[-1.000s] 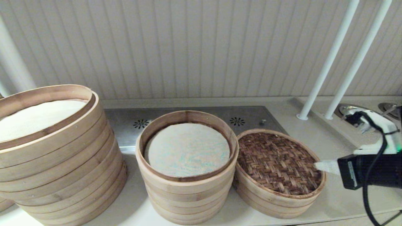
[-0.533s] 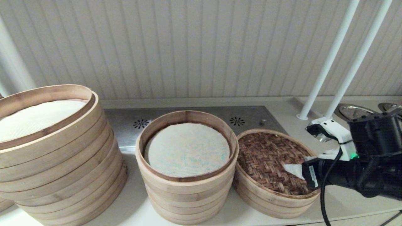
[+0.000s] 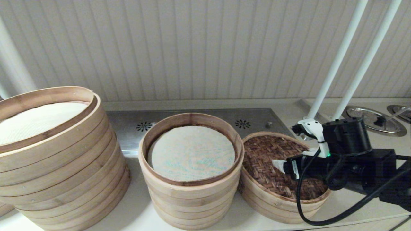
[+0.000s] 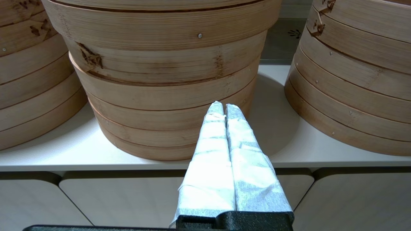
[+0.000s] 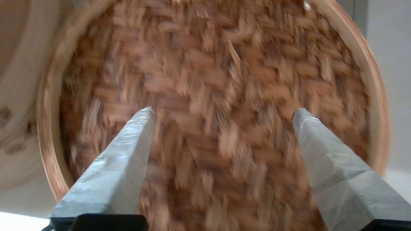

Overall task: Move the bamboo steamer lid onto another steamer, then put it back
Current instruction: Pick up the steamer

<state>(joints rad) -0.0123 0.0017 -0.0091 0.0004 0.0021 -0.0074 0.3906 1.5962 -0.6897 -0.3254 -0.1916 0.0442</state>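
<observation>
The bamboo steamer lid [image 3: 263, 149], dark herringbone weave in a pale rim, lies on a low stack of tiers [image 3: 276, 205] at the right. My right gripper [image 3: 278, 164] hovers over the lid's middle, reaching in from the right. It is open, and the woven top [image 5: 221, 64] fills the space between its white-wrapped fingers [image 5: 135, 138]. Another steamer [image 3: 189, 195], a medium stack with a teal-flecked liner [image 3: 192, 152], stands uncovered just left of the lid. My left gripper [image 4: 223, 107] is shut and empty, parked low in front of the counter edge.
A much wider stack [image 3: 64, 160] with a white cloth stands at the left. Two white poles [image 3: 334, 64] rise behind the lid's stack. Metal lids [image 3: 372, 115] sit at the back right. A steel panel with vent holes [image 3: 144, 126] runs along the wall.
My right gripper has travelled left, from the lid's right rim to over its middle. The lid and the stacks have not moved.
</observation>
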